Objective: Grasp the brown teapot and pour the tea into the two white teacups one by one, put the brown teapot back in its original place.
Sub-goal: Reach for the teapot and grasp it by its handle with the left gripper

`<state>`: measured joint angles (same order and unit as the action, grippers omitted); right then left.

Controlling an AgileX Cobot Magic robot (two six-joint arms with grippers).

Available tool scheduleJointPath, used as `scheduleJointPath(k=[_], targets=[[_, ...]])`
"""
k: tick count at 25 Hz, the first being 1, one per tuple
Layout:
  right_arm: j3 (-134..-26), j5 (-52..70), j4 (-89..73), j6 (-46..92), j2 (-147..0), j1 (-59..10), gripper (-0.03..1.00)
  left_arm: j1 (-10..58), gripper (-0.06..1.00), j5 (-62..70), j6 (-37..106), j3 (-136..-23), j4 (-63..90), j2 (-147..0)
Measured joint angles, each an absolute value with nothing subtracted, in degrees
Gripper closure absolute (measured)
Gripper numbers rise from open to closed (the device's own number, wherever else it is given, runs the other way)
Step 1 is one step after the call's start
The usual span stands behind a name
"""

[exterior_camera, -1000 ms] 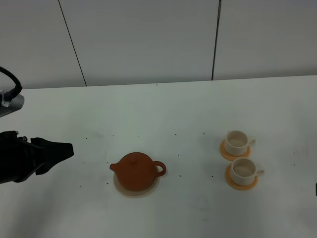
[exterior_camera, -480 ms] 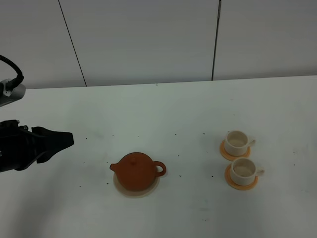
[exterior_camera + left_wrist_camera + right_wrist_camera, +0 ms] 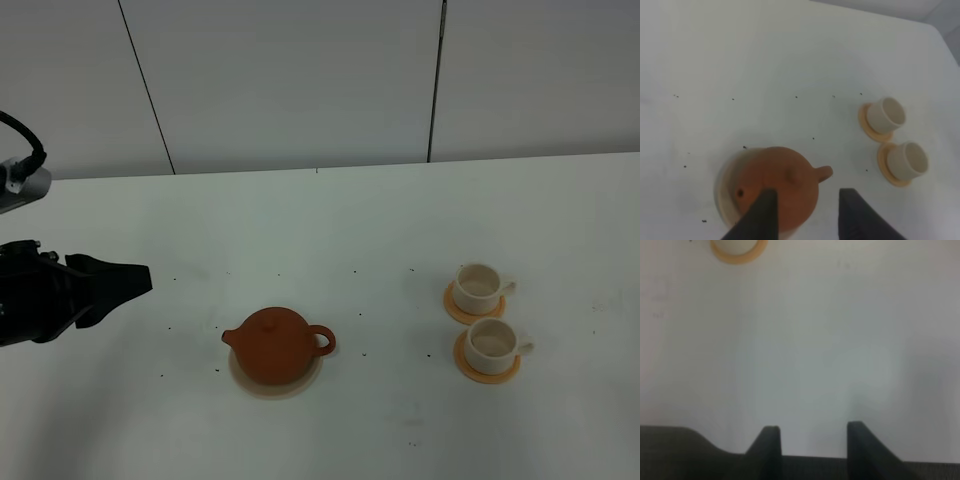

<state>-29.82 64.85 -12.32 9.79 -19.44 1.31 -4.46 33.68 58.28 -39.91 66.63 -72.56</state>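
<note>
Exterior high view: the left hand [image 3: 138, 281], jaws apart and empty, hangs above the bench [image 3: 330, 220], well off the spout side of the teapot [image 3: 277, 345]. The teapot sits lidded on its trivet [image 3: 243, 381]. On the teapot's handle side, well apart from it, a cup [image 3: 479, 288] and a second cup [image 3: 491, 344] stand on orange coasters [image 3: 470, 372], with no tea showing in either. The right hand [image 3: 812, 429], seen only by its own wrist camera, is likewise spread and holds nothing. The step in hand appears to be the reach for the teapot. Because the loop handle points away from the left hand, a good grasp likely means carrying the jaws wide over the lid to the handle side, centring them before closing, then lifting straight up off the trivet and keeping the teapot level so nothing spills early.
</note>
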Motion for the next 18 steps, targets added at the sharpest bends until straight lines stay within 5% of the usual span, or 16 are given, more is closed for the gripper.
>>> scheduleJointPath(k=[18], targets=[[-28.1, 62.2, -15.2, 10.4, -3.3, 1.3, 0.66, -4.5, 0.58, 36.5, 61.1, -39.9, 68.5, -72.6]])
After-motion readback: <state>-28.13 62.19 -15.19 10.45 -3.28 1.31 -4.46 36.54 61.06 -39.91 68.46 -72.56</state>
